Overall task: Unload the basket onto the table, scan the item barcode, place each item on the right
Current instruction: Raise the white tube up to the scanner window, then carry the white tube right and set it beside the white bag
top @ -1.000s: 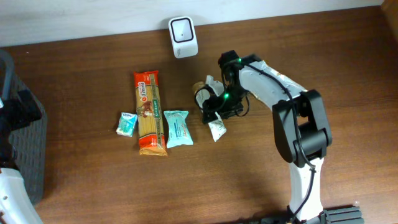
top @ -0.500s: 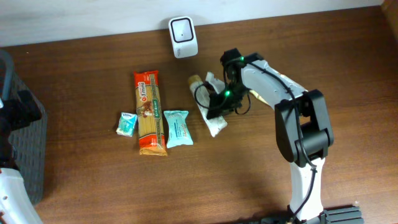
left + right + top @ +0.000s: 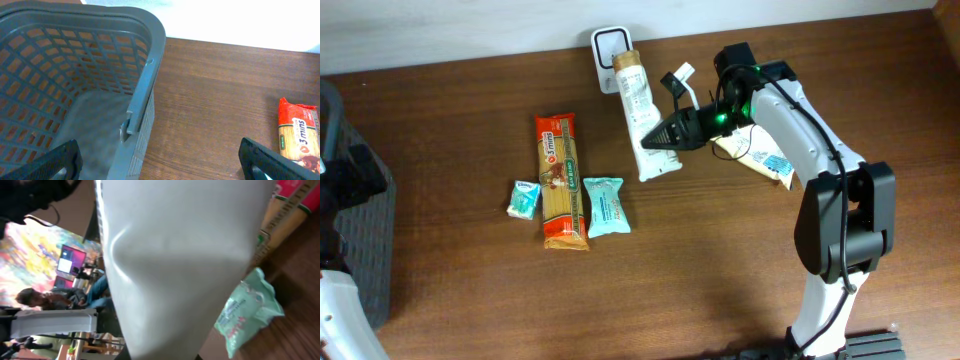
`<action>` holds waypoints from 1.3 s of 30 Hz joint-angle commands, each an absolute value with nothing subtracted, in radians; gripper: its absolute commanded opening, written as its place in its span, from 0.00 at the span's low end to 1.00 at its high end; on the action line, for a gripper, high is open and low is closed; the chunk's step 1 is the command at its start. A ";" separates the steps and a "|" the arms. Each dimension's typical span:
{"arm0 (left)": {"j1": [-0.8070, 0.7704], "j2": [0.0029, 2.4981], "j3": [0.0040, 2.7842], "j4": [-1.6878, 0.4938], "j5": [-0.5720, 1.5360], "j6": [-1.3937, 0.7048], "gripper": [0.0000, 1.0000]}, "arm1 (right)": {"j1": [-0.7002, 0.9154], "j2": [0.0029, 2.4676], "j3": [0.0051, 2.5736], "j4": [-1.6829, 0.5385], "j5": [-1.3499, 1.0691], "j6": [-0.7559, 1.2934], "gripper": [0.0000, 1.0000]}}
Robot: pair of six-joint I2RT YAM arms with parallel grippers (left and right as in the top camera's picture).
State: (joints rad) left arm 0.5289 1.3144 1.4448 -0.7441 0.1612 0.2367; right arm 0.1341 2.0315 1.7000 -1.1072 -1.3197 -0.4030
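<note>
Lifted off the surface (image 3: 470, 290) since the earlier frame, the white pouch (image 3: 642, 110) is clamped at its near end in the jaws of the right gripper (image 3: 667, 135). Its long axis runs from them to overlap the scanner (image 3: 604, 45). Left gripper (image 3: 162, 167), jaws apart, is well away at the far edge; the barcode cannot be made out.

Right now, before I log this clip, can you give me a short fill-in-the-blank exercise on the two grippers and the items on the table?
1. The right gripper is shut on a long, mostly ____ packet.
2. The left gripper hangs ____ beside the grey basket.
3. On the table, ____ teal packs flank the orange packet.

Missing words: white; open; two.
</note>
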 commanded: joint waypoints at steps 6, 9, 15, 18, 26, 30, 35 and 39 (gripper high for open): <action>0.533 1.307 1.458 -0.739 0.164 0.249 0.99 | 0.123 1.931 1.734 -1.109 -1.399 -0.433 0.04; 0.533 1.307 1.458 -0.739 0.164 0.249 0.99 | 0.123 1.881 1.734 -1.111 -1.366 -0.406 0.04; 0.533 1.307 1.458 -0.739 0.164 0.249 0.99 | 0.243 1.847 1.892 -1.135 -0.461 -0.001 0.04; 0.533 1.307 1.458 -0.739 0.164 0.249 0.99 | 0.349 1.864 1.970 -1.073 -0.004 0.017 0.04; 0.533 1.307 1.458 -0.739 0.164 0.249 0.99 | 0.461 2.142 1.969 -0.510 0.703 -0.272 0.04; 0.533 1.307 1.458 -0.739 0.164 0.249 0.99 | 0.461 2.338 1.969 -0.160 0.750 -0.619 0.04; 0.533 1.307 1.458 -0.739 0.164 0.249 0.99 | 0.472 2.443 1.969 -0.015 0.780 -0.778 0.04; 0.533 1.307 1.458 -0.739 0.164 0.249 0.99 | 0.472 2.443 1.969 -0.026 0.783 -0.778 0.04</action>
